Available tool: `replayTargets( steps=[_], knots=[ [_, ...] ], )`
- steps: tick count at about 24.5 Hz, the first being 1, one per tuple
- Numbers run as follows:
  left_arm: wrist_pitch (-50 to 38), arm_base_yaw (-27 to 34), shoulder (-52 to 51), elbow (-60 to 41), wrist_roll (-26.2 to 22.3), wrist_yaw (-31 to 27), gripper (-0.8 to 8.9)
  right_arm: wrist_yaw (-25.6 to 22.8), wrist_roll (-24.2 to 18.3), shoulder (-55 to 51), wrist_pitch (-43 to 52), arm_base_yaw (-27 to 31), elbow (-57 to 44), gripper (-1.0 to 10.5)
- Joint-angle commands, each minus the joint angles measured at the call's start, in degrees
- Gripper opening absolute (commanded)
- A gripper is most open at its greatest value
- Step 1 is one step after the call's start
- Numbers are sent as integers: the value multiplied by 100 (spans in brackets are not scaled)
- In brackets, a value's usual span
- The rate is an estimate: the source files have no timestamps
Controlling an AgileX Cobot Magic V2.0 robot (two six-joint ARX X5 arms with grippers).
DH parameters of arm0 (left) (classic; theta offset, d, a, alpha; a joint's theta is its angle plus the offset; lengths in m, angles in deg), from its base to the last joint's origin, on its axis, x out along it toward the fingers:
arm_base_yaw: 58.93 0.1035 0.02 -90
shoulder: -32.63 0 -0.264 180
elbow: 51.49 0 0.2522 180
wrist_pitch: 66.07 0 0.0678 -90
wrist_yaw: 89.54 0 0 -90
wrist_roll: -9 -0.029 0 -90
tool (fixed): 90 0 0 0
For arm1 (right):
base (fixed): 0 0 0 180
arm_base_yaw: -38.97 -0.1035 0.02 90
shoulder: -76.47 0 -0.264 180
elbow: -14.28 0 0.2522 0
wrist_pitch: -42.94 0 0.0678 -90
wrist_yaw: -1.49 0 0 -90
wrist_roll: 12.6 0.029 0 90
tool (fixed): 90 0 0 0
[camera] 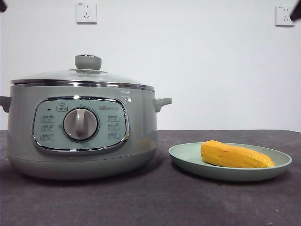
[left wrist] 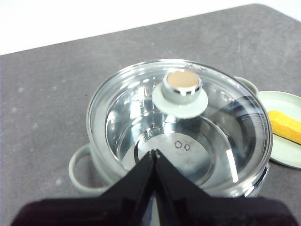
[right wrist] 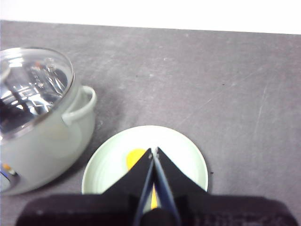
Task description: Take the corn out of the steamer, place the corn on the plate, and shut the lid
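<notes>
You can count every step as done, by the look of it: the corn (camera: 236, 156) lies on its side on the plate (camera: 188, 153), beside the steamer (camera: 80, 132); the lid (left wrist: 178, 127) sits square on the chrome rim, knob up; the pot below shows bare through the glass. The left gripper (left wrist: 154, 154) hangs above the lid, jaws pressed together, holding nothing; the right gripper (right wrist: 154, 151) hovers over the plate, jaws likewise together and empty. Nothing appears left for you but parking the arms.
</notes>
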Motion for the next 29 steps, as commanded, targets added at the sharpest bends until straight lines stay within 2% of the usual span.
replayTargets(
  steps=[1, 4, 7, 21, 23, 26, 29],
  knots=[
    [-177, -24, -442, -435, 98, -37, -8, -44, 452, -393, 205, -7, -553, -4],
    [66, -24, -457, -428, 229, -42, -3, -426, 1097, -398, 160, -2, -557, 1],
    [236, -22, -393, -428, 229, -37, -3, -634, 1510, -391, 168, -2, -557, 1],
    [341, -26, -354, -435, 219, -39, -3, -621, 1512, -378, 39, -2, -553, 1],
    [417, -11, -518, -435, -22, -101, -3, -619, 1512, -378, 28, -2, -553, 1],
    [315, 223, -999, -439, -417, -184, -3, -614, 1515, -378, 26, -4, -553, 1],
    [-162, 713, -1491, -544, -439, 0, -3, -623, 1515, -378, 24, -2, -553, 1]
  ],
)
